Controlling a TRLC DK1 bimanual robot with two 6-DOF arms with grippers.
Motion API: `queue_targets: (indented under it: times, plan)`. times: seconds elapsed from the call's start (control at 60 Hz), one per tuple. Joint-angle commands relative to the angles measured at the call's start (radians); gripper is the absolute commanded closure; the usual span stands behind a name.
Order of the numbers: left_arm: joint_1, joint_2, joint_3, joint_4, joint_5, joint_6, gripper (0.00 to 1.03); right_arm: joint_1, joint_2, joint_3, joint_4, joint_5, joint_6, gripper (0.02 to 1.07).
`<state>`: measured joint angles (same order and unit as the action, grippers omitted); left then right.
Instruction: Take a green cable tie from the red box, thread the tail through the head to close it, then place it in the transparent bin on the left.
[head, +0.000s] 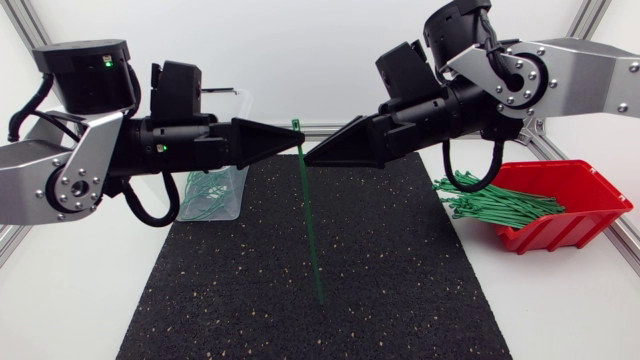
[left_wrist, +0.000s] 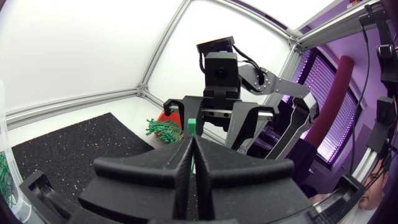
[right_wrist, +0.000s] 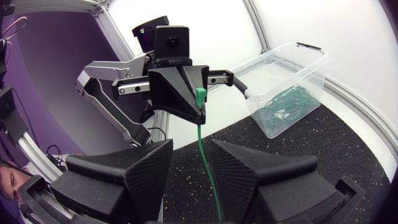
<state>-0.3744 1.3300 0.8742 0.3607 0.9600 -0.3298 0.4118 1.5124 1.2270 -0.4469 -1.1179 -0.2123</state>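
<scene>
While our left gripper (head: 290, 140) pinches the head end of a green cable tie (head: 310, 220) above the black mat (head: 220, 290), the head view shows the strap hanging down, its tail near the mat. Our right gripper (head: 312, 156) comes in from the opposite side, its tip just beside the strap and a little below the left one. The red box (head: 590, 185) sits at the right of the mat with a bundle of spare ties (head: 500, 205) spilling over its rim. The transparent bin (head: 243, 105) stands at the left behind our left arm, with closed ties (head: 205, 195) inside.

From the left wrist, we see our left gripper (left_wrist: 191, 146) pressed together on the cable tie (left_wrist: 191, 126), whose square head stands just above the fingertips. Our right gripper (left_wrist: 214, 113) faces us close ahead, fingers spread. The red box (left_wrist: 163, 116) and its spare ties (left_wrist: 163, 129) lie beyond, at the mat's (left_wrist: 68, 143) far edge.

From the right wrist, our right gripper (right_wrist: 191, 149) is spread, and the cable tie (right_wrist: 200, 134) runs down through the gap, nearer one finger; we cannot tell whether it touches. The left gripper (right_wrist: 189, 106) ahead clamps the tie just under its head. The transparent bin (right_wrist: 292, 68) stands beyond, beside it.
</scene>
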Motion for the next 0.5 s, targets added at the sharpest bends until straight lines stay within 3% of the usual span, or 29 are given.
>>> queue_targets:
  times: [0.0, 0.483]
  plan:
    - [0.012, -0.009, 0.014, -0.022, 0.006, 0.043, 1.00, 0.012, -0.015, -0.029, -0.003, 0.033, -0.007, 0.44]
    - [0.035, -0.038, 0.046, -0.186, 0.008, 0.253, 1.00, 0.030, -0.024, -0.052, -0.102, 0.297, -0.211, 0.41]
